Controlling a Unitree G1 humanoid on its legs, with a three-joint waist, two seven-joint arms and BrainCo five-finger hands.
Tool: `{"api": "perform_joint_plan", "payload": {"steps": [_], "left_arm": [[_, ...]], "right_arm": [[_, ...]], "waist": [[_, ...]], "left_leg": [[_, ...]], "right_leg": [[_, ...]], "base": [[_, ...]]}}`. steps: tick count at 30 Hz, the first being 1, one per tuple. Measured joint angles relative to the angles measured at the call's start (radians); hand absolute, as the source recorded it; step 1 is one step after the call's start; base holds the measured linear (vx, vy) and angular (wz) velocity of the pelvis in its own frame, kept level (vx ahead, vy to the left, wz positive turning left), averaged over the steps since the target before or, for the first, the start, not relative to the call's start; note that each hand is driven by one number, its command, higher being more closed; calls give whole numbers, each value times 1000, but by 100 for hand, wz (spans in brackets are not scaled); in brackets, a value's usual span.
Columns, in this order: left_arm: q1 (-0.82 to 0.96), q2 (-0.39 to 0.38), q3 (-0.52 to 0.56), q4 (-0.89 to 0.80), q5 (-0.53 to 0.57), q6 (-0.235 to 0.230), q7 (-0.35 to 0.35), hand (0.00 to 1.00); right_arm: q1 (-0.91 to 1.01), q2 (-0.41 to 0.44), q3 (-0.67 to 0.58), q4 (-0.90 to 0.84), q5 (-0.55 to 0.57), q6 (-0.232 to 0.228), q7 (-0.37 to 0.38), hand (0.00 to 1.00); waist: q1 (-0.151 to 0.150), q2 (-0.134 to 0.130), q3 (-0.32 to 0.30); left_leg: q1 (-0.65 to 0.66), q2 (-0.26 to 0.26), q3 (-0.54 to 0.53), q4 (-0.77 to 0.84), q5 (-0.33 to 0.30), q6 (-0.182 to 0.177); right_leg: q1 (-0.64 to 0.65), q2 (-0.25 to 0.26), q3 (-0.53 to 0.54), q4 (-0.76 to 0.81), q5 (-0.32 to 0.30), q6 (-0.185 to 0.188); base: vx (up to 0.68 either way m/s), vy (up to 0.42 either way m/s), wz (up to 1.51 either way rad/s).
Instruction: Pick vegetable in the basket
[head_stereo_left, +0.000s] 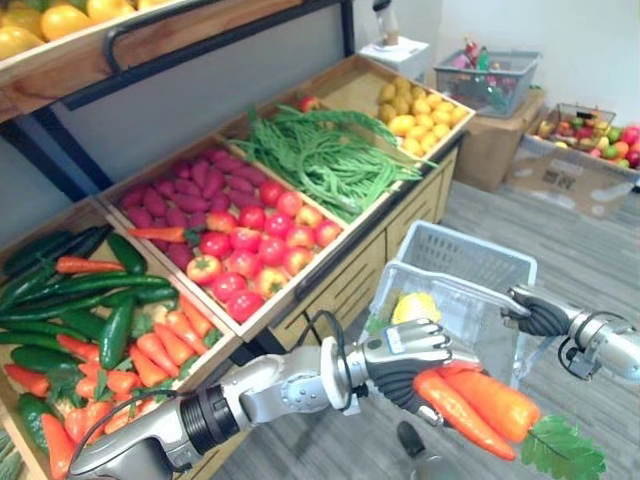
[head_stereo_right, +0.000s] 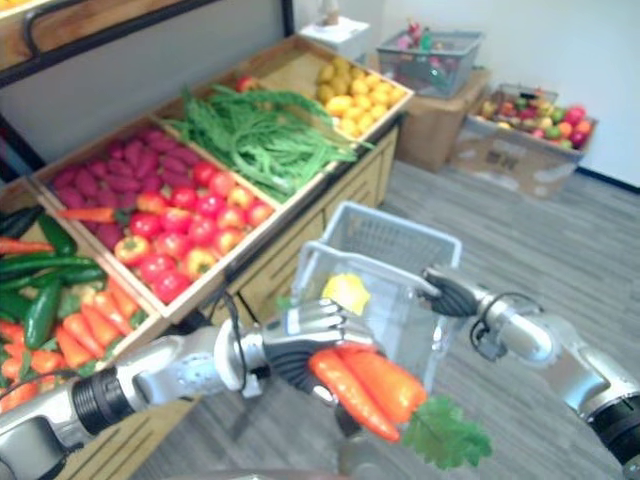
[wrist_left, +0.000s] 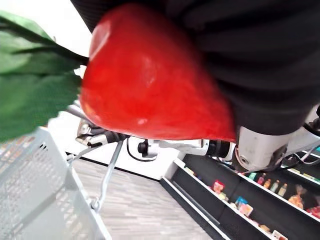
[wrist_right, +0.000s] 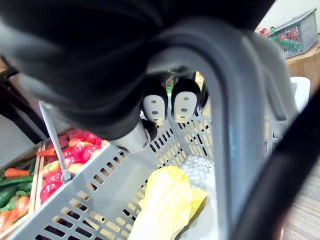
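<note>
Beside basket (head_stereo_left: 482, 262): left hand (head_stereo_left: 402, 358) fingers clasp two carrots (head_stereo_left: 472, 402); right hand (head_stereo_left: 536, 312) fingers grip handle (wrist_right: 233, 116); one yellow vegetable (head_stereo_left: 415, 306) inside.

You have no text, number or sign here that you can actually read. The cardboard box (head_stereo_left: 565, 180) on the floor past the far end of the produce stand (head_stereo_left: 345, 290) carries dark print on its side, but it is too small to make out. In the left wrist view, the packets (wrist_left: 218, 186) on the dark shelves (wrist_left: 235, 220) are too blurred to read any label.
</note>
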Motion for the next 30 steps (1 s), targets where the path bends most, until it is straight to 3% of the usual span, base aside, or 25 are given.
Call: {"api": "perform_joint_plan", "payload": {"steps": [7, 21, 30], "left_arm": [[0, -2, 0, 37, 13, 0, -11, 100], [-3, -92, -17, 301, 142, 15, -35, 100], [-3, -150, 84, 470, 221, 53, 0, 100]], "right_arm": [[0, -10, -36, -137, 118, 0, 35, 100], [-12, -10, -21, -222, 126, -3, 79, 100], [-12, -10, -20, -226, 158, -2, 111, 100]], "waist": [[-20, 6, 11], [-38, -4, 17], [-36, -7, 19]], "left_leg": [[17, 11, 55, 15, -9, -13], [44, 10, 104, 18, -15, -19], [43, 11, 102, 17, -15, -19]], "right_leg": [[-18, 34, 46, 11, 1, 0], [-17, 57, 84, 14, 1, 1], [-17, 56, 82, 15, 1, 1]], "base": [[-45, -19, -23], [-59, -16, -10], [-70, -32, 1]]}}
